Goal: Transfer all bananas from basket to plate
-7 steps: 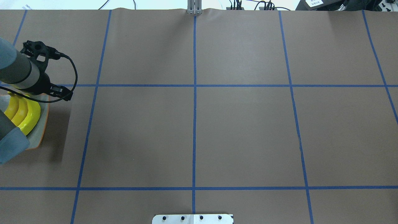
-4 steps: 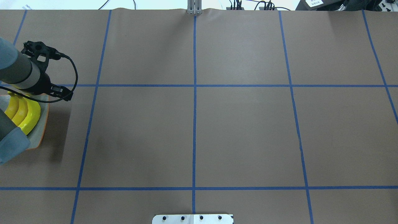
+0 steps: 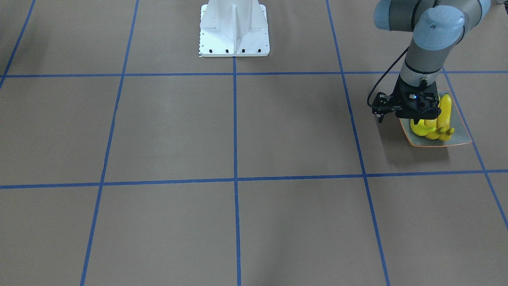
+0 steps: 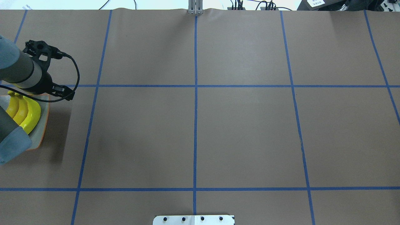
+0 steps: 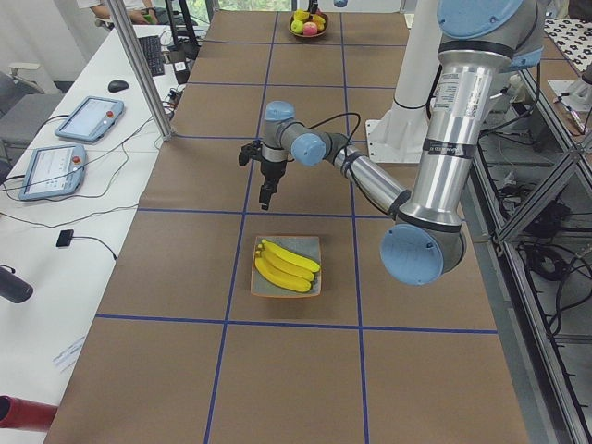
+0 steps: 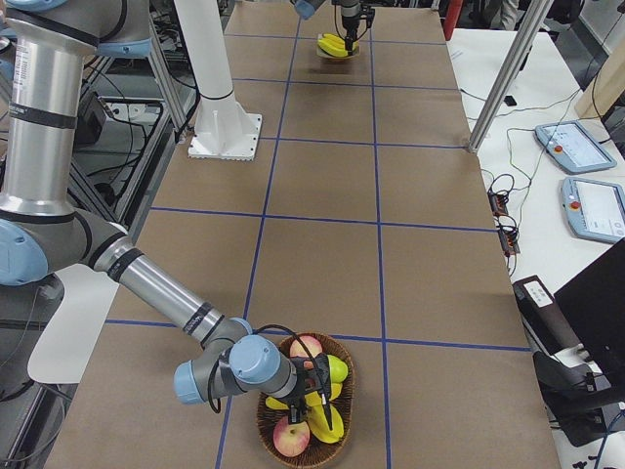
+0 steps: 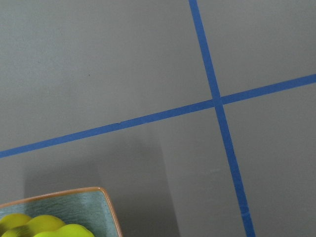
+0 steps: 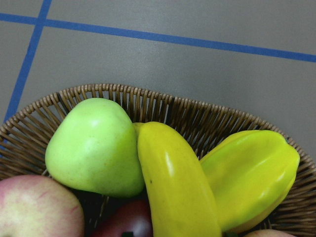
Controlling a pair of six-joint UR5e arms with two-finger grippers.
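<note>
Three yellow bananas (image 5: 287, 266) lie side by side on the square grey-green plate (image 5: 312, 244) with its orange rim, at the table's left end. They also show as the bananas (image 4: 23, 112) on the plate (image 4: 42, 131) from overhead. My left gripper (image 5: 265, 196) hangs above the table just past the plate's far edge; it is open. At the other end, a banana (image 8: 177, 182) lies in the wicker basket (image 8: 148, 101). My right gripper (image 6: 314, 396) hovers over the basket (image 6: 269, 425); its fingers do not show clearly.
The basket also holds a green apple (image 8: 94, 145), a yellow-green star fruit (image 8: 247, 173) and a red apple (image 8: 34, 207). The white robot base (image 3: 234, 31) stands at the table's near middle. A metal post (image 5: 139, 65) and tablets (image 5: 88, 118) sit beyond the far edge.
The left wrist has stayed where it was. Nothing on the table has moved.
</note>
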